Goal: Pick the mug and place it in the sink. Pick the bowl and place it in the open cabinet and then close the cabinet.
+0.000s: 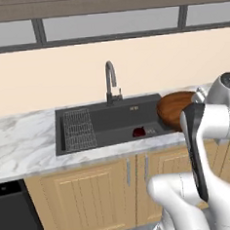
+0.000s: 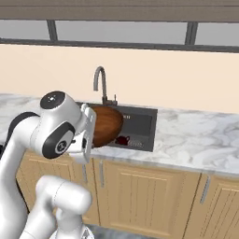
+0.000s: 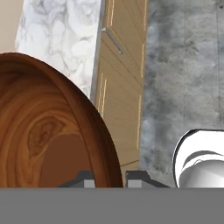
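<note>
**Bowl held up on edge at the sink's right end; mug in the basin**

Left base view: The sink sits in the marble counter, wire rack at its left end, gooseneck faucet behind it. The mug lies on the basin floor near the front right corner. The bowl is at the sink's right edge, partly hidden by the arm's white wrist. The fingers themselves are hidden here. Lower cabinets with bar handles run below the counter.

Right base view: The bowl is raised and tipped on edge, its rounded underside toward the camera, directly against the hand and above the sink's left part. The mug is visible low in the basin, just right of the bowl. Faucet behind. Counter extends to the right.

Hand view: The bowl takes up the left side, inside grain facing the camera. The gripper has 2 dark fingertips at the bottom, 1 on each side of the bowl's rim, closed down to a narrow gap that pinches the rim. Beyond: counter, lower cabinet door, grey floor.
</note>
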